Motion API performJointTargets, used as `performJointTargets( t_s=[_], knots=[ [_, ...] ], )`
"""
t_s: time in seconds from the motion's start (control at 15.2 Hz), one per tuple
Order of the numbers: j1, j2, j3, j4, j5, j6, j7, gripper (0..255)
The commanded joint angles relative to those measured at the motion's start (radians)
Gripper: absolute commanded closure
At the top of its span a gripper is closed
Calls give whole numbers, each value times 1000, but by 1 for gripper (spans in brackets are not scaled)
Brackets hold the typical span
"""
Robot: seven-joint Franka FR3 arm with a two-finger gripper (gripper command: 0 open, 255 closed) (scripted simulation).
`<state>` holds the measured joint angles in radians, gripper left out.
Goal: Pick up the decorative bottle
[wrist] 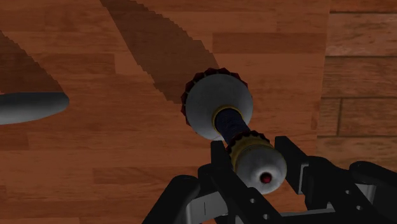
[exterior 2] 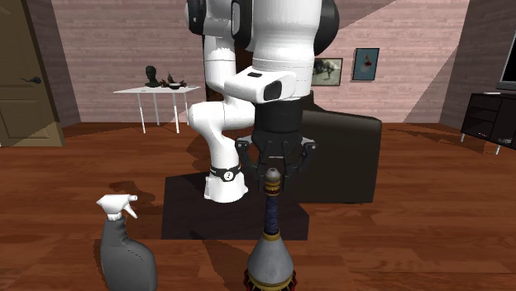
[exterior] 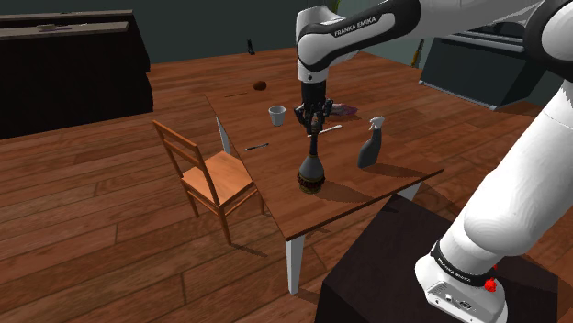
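The decorative bottle (exterior: 311,170) stands upright on the wooden table (exterior: 275,197), near its front edge. It has a round grey body with a dark banded base, a long dark blue neck and a grey, gold-ringed cap (wrist: 256,167). My gripper (exterior: 314,119) hangs straight above it, pointing down. In the second exterior view the gripper (exterior 2: 274,169) is level with the top of the bottle (exterior 2: 270,256). From the wrist, the gripper (wrist: 257,168) is open, with the cap between the fingers and a small gap on one side.
A grey spray bottle (exterior: 371,142) stands close by on the table, toward the shoulder view's right. A white cup (exterior: 276,115), a purple object (exterior: 344,108) and a thin utensil (exterior: 257,145) lie farther back. A wooden chair (exterior: 207,174) stands at the table's left side.
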<state>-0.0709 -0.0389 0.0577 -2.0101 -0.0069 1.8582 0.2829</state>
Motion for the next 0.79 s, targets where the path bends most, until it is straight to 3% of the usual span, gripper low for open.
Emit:
performJointTargets(
  t_s=[0.0,0.26,0.73],
  knots=[
    [0,1,0,0,0,0,0,255],
    [0,0,0,-1,0,0,-1,255],
    [0,-16,-1,75,1,-93,-3,255]
  ],
)
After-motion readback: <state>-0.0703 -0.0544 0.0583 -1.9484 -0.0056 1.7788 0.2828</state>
